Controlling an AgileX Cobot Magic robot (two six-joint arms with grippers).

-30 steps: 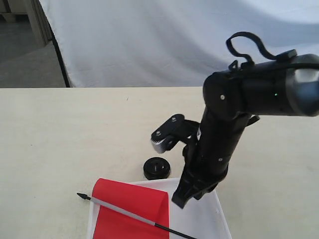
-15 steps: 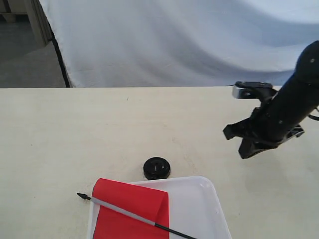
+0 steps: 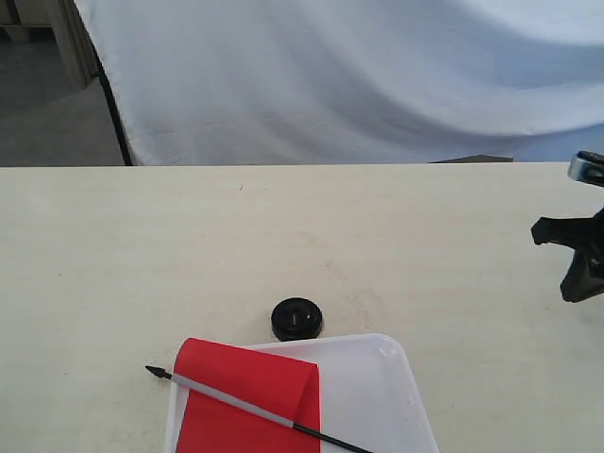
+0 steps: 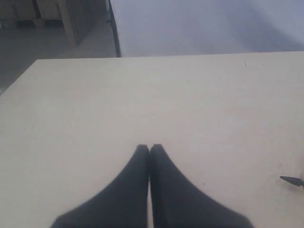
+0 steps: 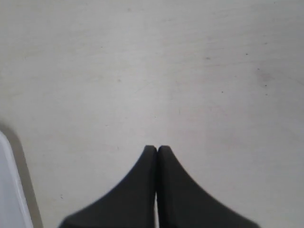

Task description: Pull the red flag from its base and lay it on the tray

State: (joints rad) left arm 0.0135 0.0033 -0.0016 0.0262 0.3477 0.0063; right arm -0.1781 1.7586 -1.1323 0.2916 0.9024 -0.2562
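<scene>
Drawn back since a second ago, when it stood right over the tray, the right arm (image 3: 585, 253) now sits at the far right edge of the exterior view, well apart from everything on the table.

Closest to me, the red flag (image 3: 250, 396) lies flat on the tray (image 3: 392, 377). Its cloth covers the tray's left part. The thin black stick runs slantwise across it, and the pointed tip pokes out past the left rim over the table (image 3: 142, 255). Just behind the tray stands the base (image 3: 297, 319), a small black disc, and the stick is out of it. I cannot tell whether it touches the far rim or only sits right beside it.

The right gripper (image 5: 157, 148) hangs over bare tabletop. Its two fingers (image 5: 137, 190) are pressed together tip to tip with nothing between them. A strip of the tray's white rim shows at the edge of the right wrist view, well away from the fingertips, and the flag does not show there.

The left gripper (image 4: 149, 147) is much the same, with its dark fingers (image 4: 128, 190) closed against each other over plain table and nothing in their grasp. At the edge of the left wrist view only the stick's pointed tip shows, lying apart from that gripper.

Farthest off, a white cloth backdrop (image 3: 330, 75) hangs behind the table.
</scene>
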